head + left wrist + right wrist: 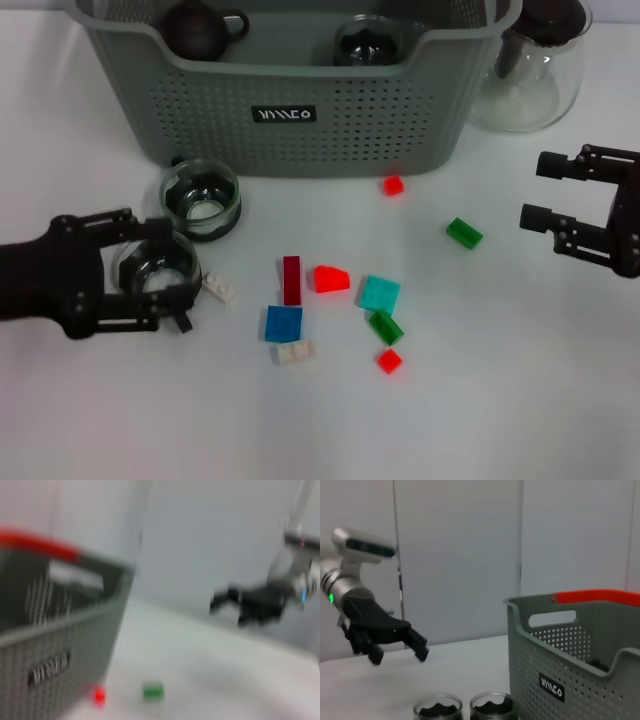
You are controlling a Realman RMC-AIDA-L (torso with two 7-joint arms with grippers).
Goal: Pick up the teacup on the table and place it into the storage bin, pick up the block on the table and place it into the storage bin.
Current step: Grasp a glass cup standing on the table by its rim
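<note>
We are on the teacup step: our left gripper [165, 275] is spread in the air above a cup [155, 270], not yet clamped. Next we must close, lift, and carry it forward into the bin [300, 110]. Our right gripper [545, 190] waits open, blocks [380, 293] nearby.

The storage bin [300, 95] is grey-green, dotted with rows of small holes, its dark logo plate [283, 114] lettered white; beside the black left gripper [170, 275] lie a white block [221, 289], a dark red block [291, 279] and a blue block [283, 323]; near the black right gripper [535, 190] lies a green block [464, 233].
</note>
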